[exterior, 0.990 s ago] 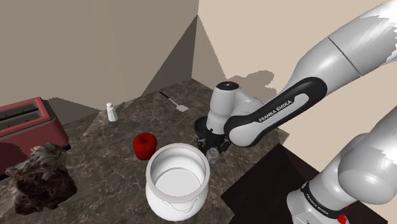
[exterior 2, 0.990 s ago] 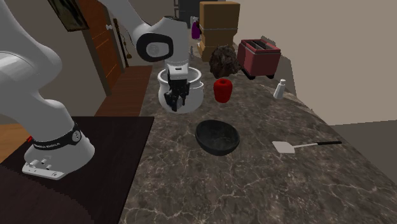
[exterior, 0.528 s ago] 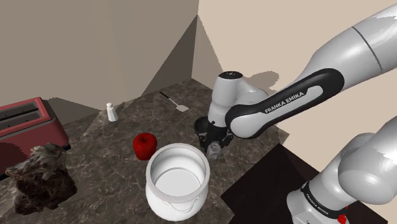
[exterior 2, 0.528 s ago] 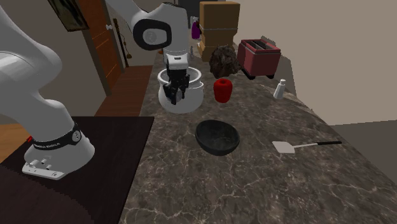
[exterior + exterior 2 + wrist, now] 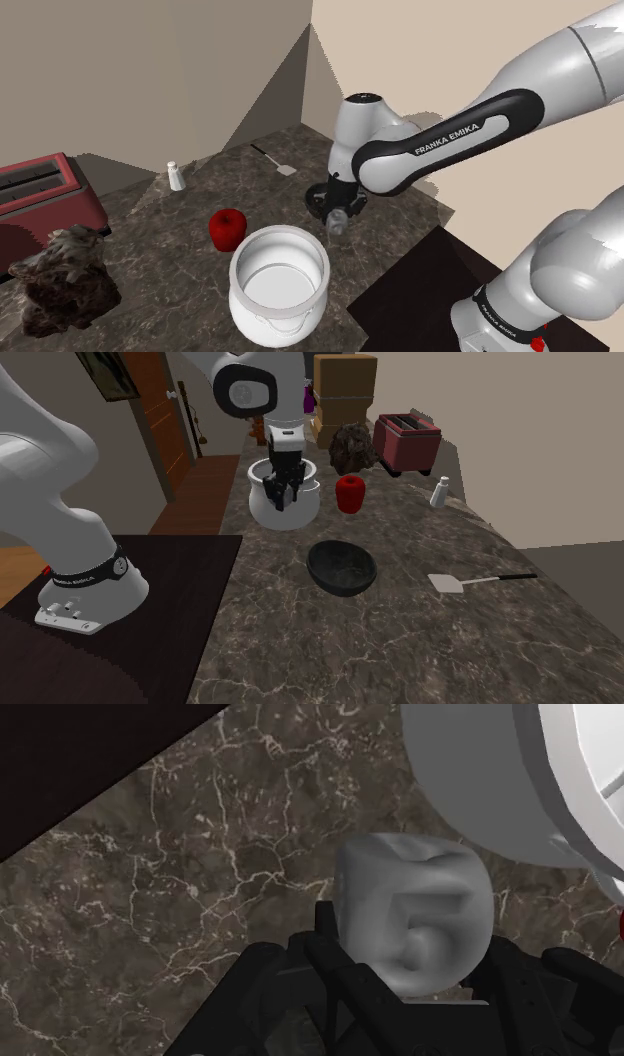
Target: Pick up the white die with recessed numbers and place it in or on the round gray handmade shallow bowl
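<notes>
The black claw (image 5: 281,502) clamps the pale grey die (image 5: 415,909), and the dark round shallow bowl (image 5: 342,567) lies at its 5 o'clock in the second exterior view.

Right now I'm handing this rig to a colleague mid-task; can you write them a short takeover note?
Hand: shut on the pale grey die with a recessed number.
Die: held in the air over the dark marbled counter, beside the big white pot.
Dark round shallow bowl: empty, on the counter, apart from the hand.
Done: pick-up.
Left: carry the die over to the bowl and release it inside.
</notes>
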Available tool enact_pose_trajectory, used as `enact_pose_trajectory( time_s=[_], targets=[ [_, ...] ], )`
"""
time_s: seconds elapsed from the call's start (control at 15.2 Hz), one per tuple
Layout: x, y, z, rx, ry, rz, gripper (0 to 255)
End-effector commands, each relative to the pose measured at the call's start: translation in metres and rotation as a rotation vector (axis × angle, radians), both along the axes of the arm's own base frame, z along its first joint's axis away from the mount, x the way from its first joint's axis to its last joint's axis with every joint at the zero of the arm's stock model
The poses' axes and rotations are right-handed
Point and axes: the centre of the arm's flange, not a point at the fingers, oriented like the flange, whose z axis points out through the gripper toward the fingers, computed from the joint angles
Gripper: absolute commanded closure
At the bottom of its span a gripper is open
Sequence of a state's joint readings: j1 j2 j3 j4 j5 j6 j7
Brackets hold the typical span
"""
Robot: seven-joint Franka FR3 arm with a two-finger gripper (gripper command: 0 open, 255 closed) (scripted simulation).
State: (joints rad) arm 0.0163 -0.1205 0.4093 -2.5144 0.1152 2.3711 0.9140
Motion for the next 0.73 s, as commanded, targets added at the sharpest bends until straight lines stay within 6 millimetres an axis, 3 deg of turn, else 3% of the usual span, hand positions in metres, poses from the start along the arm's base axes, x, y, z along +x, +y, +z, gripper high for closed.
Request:
enact_pose_trajectory(
  time_s=[0.0, 0.66],
  targets=[
    [0.018, -0.018, -0.001, 0.000, 0.000, 0.000, 255],
    [0.118, -0.105, -0.003, 0.000, 0.000, 0.000, 255]
  ],
)
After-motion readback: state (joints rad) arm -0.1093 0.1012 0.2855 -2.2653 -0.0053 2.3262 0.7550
